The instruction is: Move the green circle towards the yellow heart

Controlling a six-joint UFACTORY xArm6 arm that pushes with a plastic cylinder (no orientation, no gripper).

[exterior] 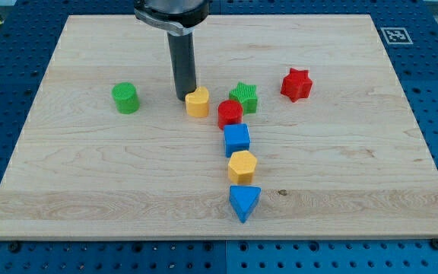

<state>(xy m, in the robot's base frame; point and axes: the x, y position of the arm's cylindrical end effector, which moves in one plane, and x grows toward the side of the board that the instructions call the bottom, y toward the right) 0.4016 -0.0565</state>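
The green circle point(126, 98) stands alone on the wooden board's left part. The yellow heart point(198, 101) sits near the board's middle, to the right of the green circle with a wide gap between them. My tip point(182, 97) comes down from the view's top and rests just left of and behind the yellow heart, touching or nearly touching it. The tip is well to the right of the green circle.
A red circle point(230, 113) and a green star point(244, 97) sit right of the heart. A red star point(296, 84) lies farther right. Below run a blue cube point(236, 139), a yellow hexagon point(242, 166) and a blue triangle point(244, 202). The board point(67, 183) lies on a blue perforated table.
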